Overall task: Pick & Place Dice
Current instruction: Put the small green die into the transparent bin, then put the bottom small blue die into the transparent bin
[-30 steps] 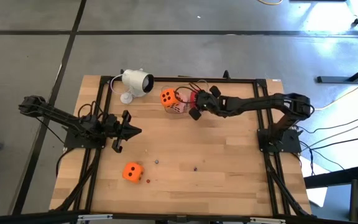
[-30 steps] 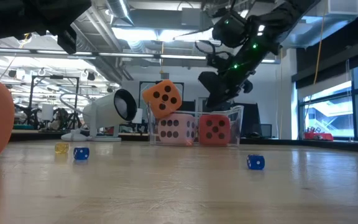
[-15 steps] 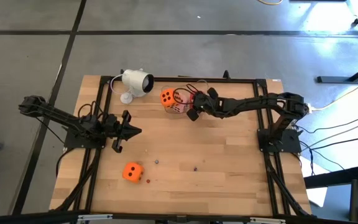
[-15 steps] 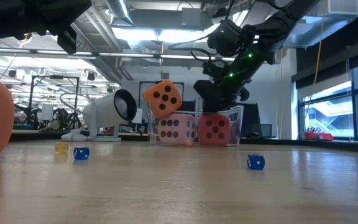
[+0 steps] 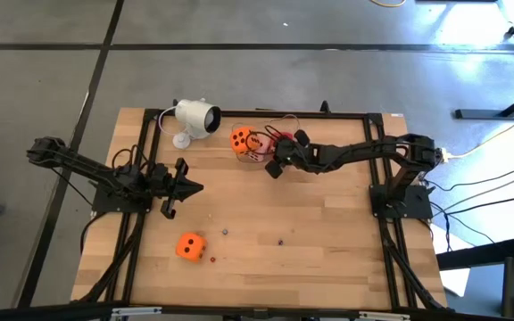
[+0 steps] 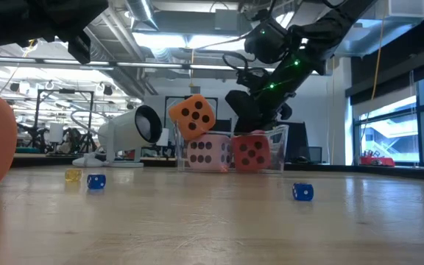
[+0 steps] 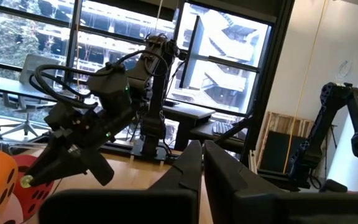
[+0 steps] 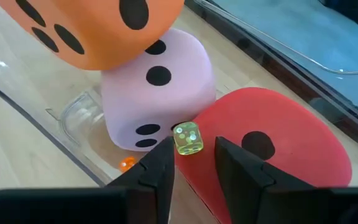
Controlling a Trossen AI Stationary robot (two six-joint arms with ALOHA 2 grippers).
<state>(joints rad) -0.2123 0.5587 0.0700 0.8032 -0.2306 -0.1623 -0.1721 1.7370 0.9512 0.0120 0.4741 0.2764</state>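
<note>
Right gripper (image 8: 191, 163) (jaws parted) over red die (image 8: 272, 149)

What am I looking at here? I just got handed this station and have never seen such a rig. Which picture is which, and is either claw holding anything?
It is two dark robot arms at a wooden table. One picture looks straight down, one looks level across the tabletop, and each wrist carries its own camera.

The left gripper waits shut, holding nothing, over the table's left part. The right gripper reaches over a clear container at the far edge, fingers apart. That container holds a pink die and a red die, with an orange die perched on top. A tiny yellow die shows just past the right fingertips; it does not look gripped.

A second orange die lies near the front, and a white camera stands at the back.
</note>
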